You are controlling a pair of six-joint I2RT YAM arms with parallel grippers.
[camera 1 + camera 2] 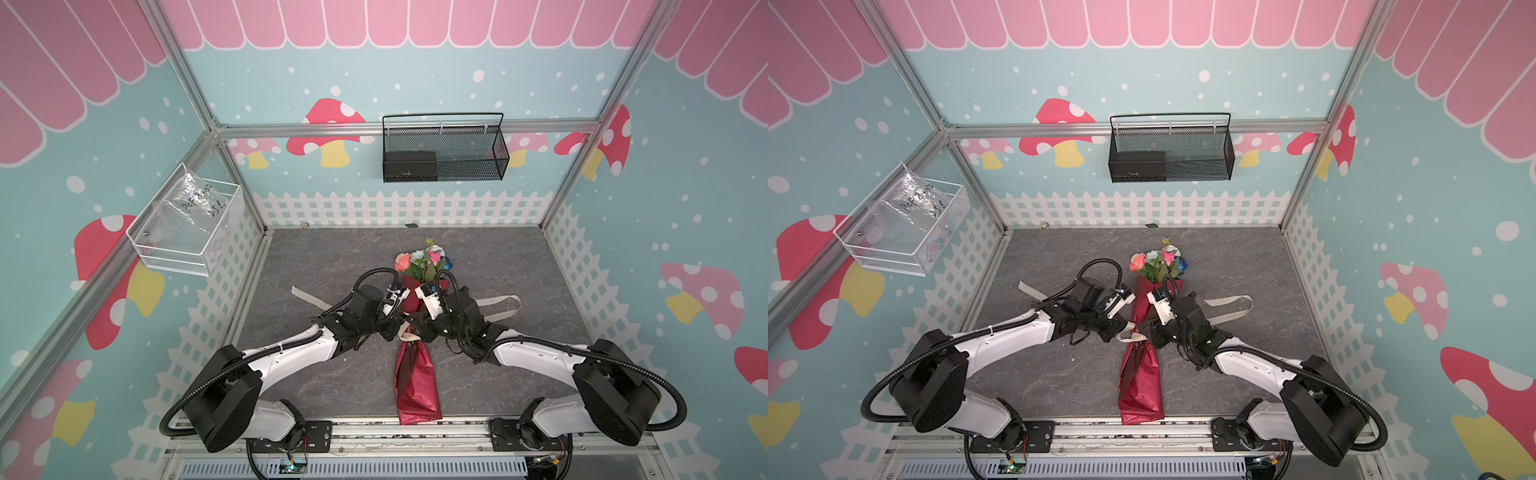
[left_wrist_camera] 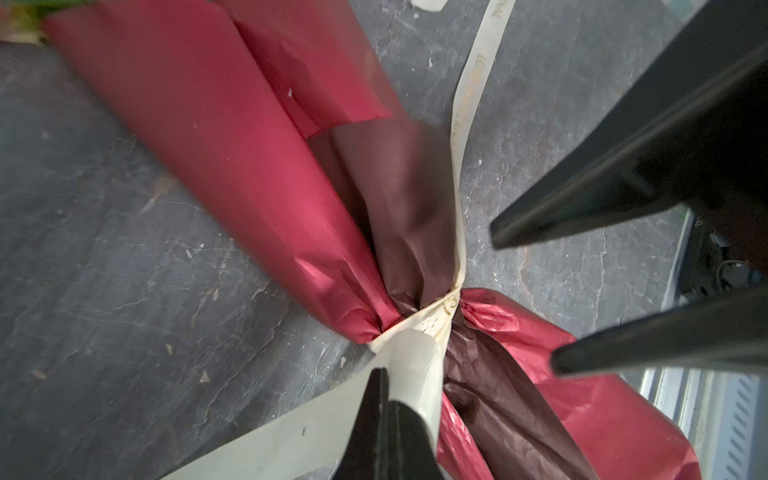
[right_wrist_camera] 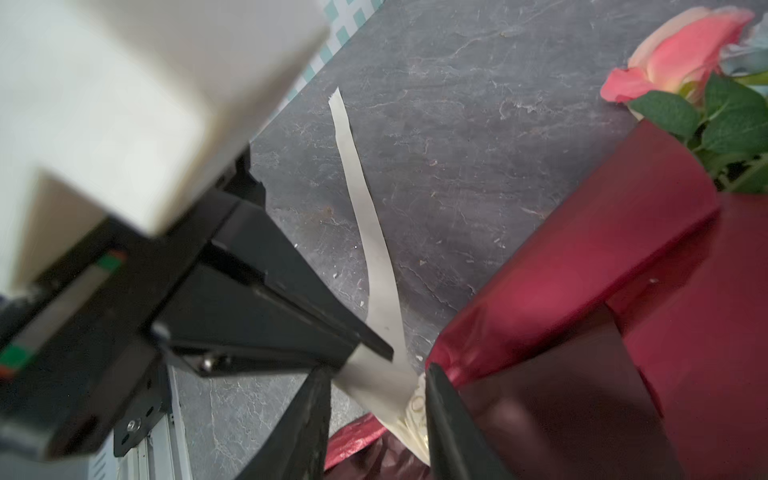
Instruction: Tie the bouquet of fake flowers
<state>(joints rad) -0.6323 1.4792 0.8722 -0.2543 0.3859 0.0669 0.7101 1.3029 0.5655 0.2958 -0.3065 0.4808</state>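
Left wrist view: left gripper (image 2: 382,384) clenched on the broad cream lettered ribbon (image 2: 415,357), fingertips pressed together just short of the knot (image 2: 440,309). Knot cinched round the pinched waist of the red wrapping paper (image 2: 232,166). One strand running off from the knot along the paper's dark inner fold, another trailing back past the closed fingers over the grey stone-look tabletop (image 2: 104,270).

Right wrist view: right gripper (image 3: 376,374) released, jaws standing apart on either side of the ribbon where it meets the knot, one finger (image 3: 446,415) right beside the paper's gathered edge. Opposite, the left gripper's black tip with the ribbon in its pinch. Further out, a salmon-orange rose (image 3: 685,45) and green leaves at the wrapper's open mouth.

Both top views: left arm (image 1: 291,353) reaching in from the near left, right arm (image 1: 536,353) from the near right, forearms low and converging in a V, both wrists bent down and almost meeting over the middle of the table. Bouquet of fake flowers (image 1: 415,386) lying flat along the near-far line at the table's middle, blooms at the far end, wrapper tail at the near edge by the metal rail (image 1: 465,430). Loose ribbon ends spread outward, one flat toward the left, one curled in a loop toward the right.
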